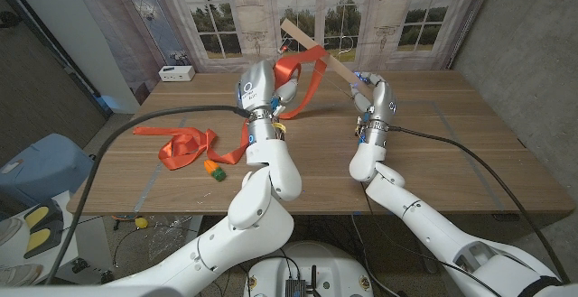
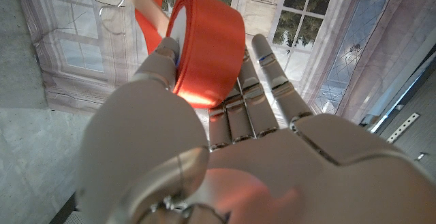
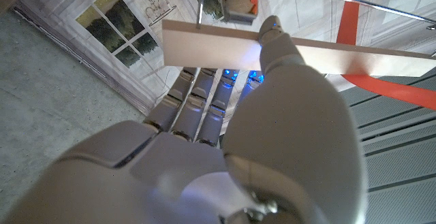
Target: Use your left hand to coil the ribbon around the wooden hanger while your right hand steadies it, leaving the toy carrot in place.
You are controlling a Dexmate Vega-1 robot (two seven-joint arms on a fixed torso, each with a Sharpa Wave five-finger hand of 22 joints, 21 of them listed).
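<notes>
My right hand [image 1: 375,94] holds the wooden hanger [image 1: 312,46] up over the table's far middle; the hanger's pale bar [image 3: 272,50] crosses behind the thumb. An orange ribbon [image 1: 302,71] loops over the hanger and trails down to a loose pile [image 1: 185,145] on the table's left. My left hand [image 1: 266,85] is raised beside the hanger and grips the ribbon [image 2: 208,43] between thumb and fingers. The toy carrot [image 1: 213,170], orange with a green end, lies on the table next to the ribbon pile.
A white box [image 1: 176,73] sits at the far left corner of the table [image 1: 452,143]. A black cable [image 1: 172,115] runs across the left side. Curtains and windows stand behind the far edge.
</notes>
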